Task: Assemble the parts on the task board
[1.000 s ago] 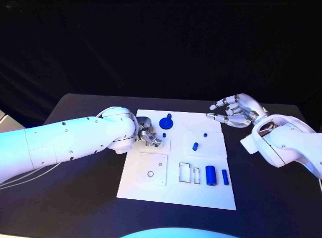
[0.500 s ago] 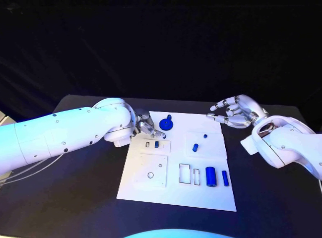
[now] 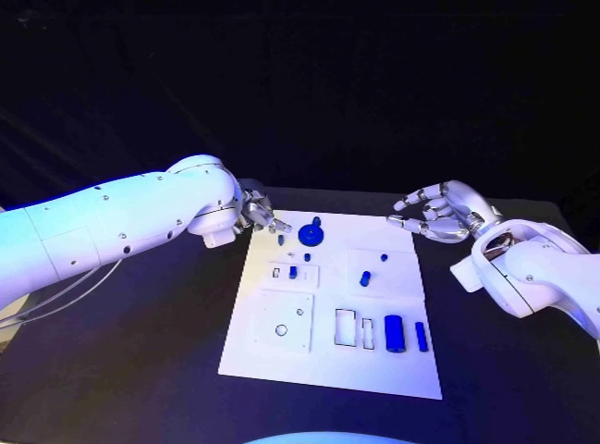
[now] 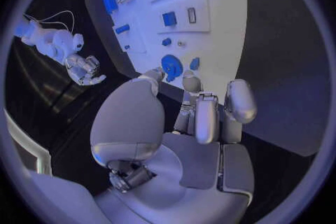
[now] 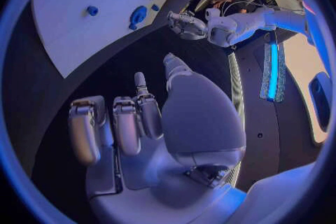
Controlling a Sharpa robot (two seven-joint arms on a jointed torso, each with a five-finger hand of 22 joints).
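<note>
The white task board point(image 3: 329, 370) lies in the middle of the table. My left hand point(image 3: 260, 215) hovers at its far left corner, fingers apart and empty; the left wrist view shows its fingers point(image 4: 207, 117) above that corner. A round blue part point(image 3: 309, 233) stands just beside it. A small blue part point(image 3: 293, 272) sits in the small plate below. Another blue part point(image 3: 363, 277) stands mid-board. A blue cylinder point(image 3: 393, 333) and a thin blue bar point(image 3: 421, 336) lie near the right edge. My right hand point(image 3: 438, 212) floats off the far right corner, loosely curled and empty.
Black table point(image 3: 140, 370) surrounds the board on all sides. Two open rectangular slots point(image 3: 344, 324) and a square plate with a hole point(image 3: 282, 326) lie on the near half of the board. The right wrist view shows the board point(image 5: 77, 5) and my left hand point(image 5: 185, 23) beyond it.
My left hand drew back from the small plate to the board's far left corner, leaving a blue part in that plate. The right hand stayed in place.
</note>
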